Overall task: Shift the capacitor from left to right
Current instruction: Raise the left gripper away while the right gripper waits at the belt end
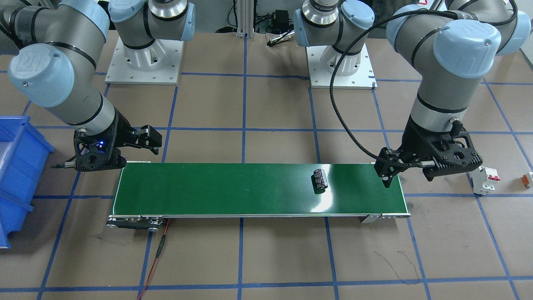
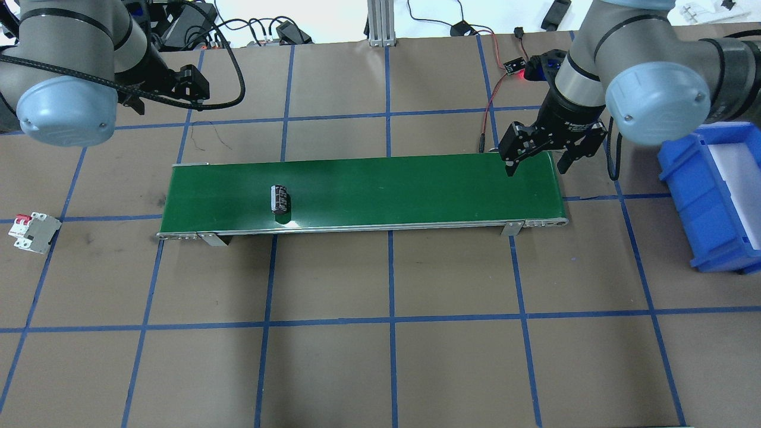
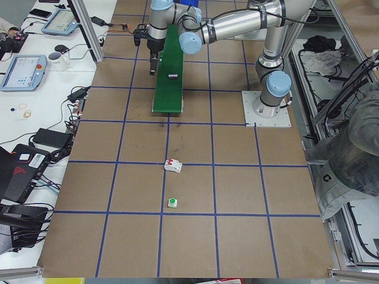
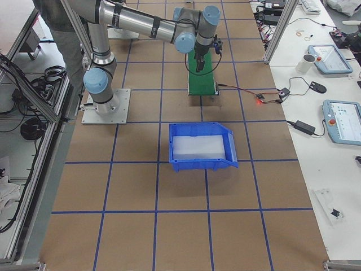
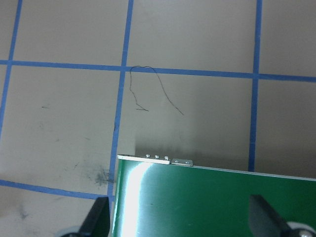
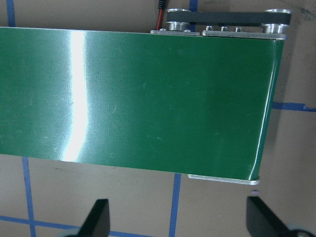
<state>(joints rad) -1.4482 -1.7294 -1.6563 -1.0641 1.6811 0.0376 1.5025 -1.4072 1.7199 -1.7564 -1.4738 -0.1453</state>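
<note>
- Stretching across the middle of the table: green conveyor belt, blue bin just past its right end.
- Hovering by the belt's left end: left gripper, fingers spread wide, holding nothing; likewise right gripper over the right end (2 empty grippers).
- Sitting on the table off the left end: white breaker.
- Lying on its side on the belt, nearer the left end, apart from both grippers: capacitor.
- Might roll off the belt's edge if nudged sideways, being round; might slip past a late-closing right gripper.
- Caught front-facing but cut off overhead: tiny orange-and-white part; missing from both wrist views: the capacitor.
</note>
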